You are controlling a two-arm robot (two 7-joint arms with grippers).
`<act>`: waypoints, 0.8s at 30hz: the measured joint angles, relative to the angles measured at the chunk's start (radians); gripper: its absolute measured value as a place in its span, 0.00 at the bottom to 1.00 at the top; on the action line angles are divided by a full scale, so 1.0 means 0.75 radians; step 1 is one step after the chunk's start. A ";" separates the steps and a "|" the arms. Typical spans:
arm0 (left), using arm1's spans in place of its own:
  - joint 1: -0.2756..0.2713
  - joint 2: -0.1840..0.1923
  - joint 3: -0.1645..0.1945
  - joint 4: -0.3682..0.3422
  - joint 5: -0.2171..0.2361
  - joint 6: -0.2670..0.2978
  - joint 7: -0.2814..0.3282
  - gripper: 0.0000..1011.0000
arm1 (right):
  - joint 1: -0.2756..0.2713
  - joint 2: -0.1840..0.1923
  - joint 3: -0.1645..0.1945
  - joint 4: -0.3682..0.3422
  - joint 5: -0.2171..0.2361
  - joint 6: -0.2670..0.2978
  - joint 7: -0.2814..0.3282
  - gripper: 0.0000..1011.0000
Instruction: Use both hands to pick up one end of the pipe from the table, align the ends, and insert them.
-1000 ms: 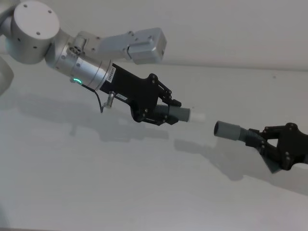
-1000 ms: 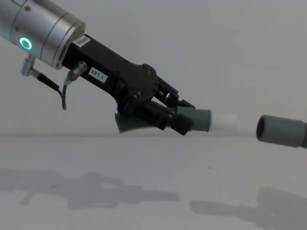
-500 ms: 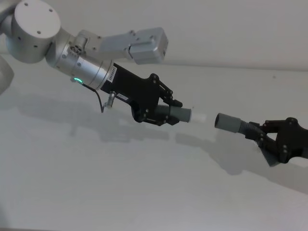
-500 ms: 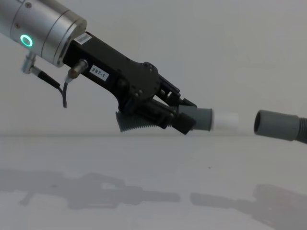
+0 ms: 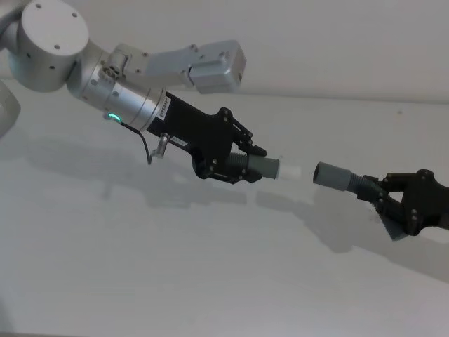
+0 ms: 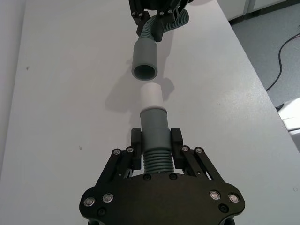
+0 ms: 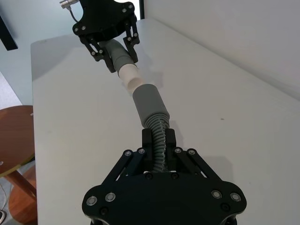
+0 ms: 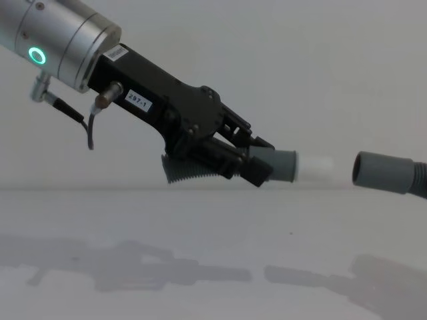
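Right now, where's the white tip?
In the head view the white tip sits mid-frame, held above the table by the left end effector, facing the open collar in the right end effector, a small gap between.

head above, chest low; wrists close, facing oppositely

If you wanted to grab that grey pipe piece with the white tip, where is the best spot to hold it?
Probably the smooth grey collar behind the white tip, approached from the rear. The left gripper already clamps the grey pipe piece with the white tip around there. That leaves the narrow white tip free and pointing at the dark open mouth of the other grey pipe piece, held by the right gripper.
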 joint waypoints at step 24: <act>-0.032 -0.022 0.031 0.034 -0.023 -0.016 -0.035 0.35 | 0.021 0.010 -0.023 0.011 0.016 -0.009 0.031 0.15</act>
